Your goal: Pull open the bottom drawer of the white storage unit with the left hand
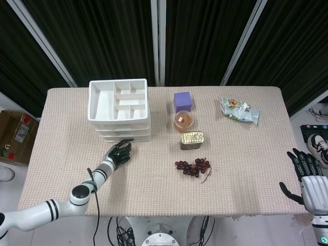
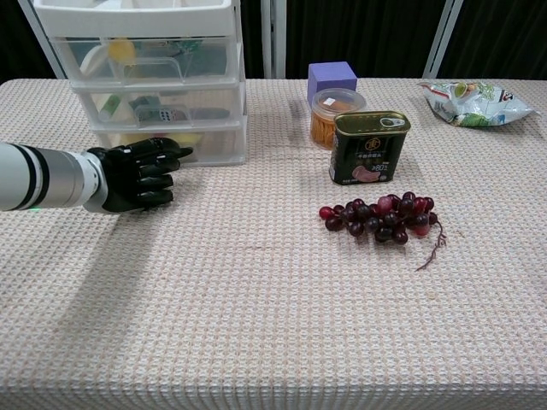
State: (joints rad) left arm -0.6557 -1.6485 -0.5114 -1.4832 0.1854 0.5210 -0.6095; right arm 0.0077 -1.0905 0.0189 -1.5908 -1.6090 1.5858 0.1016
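The white storage unit (image 1: 119, 108) (image 2: 154, 81) stands at the table's back left, with three clear drawers that all look closed. My black left hand (image 1: 119, 152) (image 2: 137, 173) is right in front of the bottom drawer (image 2: 205, 141). Its fingers are half curled, and the top fingertips (image 2: 181, 152) lie against the drawer's lower front; whether they hook under a lip is hidden. My right hand (image 1: 306, 171) hangs off the table's right edge, fingers spread and holding nothing.
A green tin can (image 1: 191, 139) (image 2: 369, 147), a bunch of dark grapes (image 1: 193, 166) (image 2: 380, 216), a clear-lidded tub (image 1: 183, 120) with orange contents, a purple cube (image 1: 182, 101) and a snack bag (image 1: 238, 110) lie right of the unit. A cardboard box (image 1: 15, 134) sits on the floor at left.
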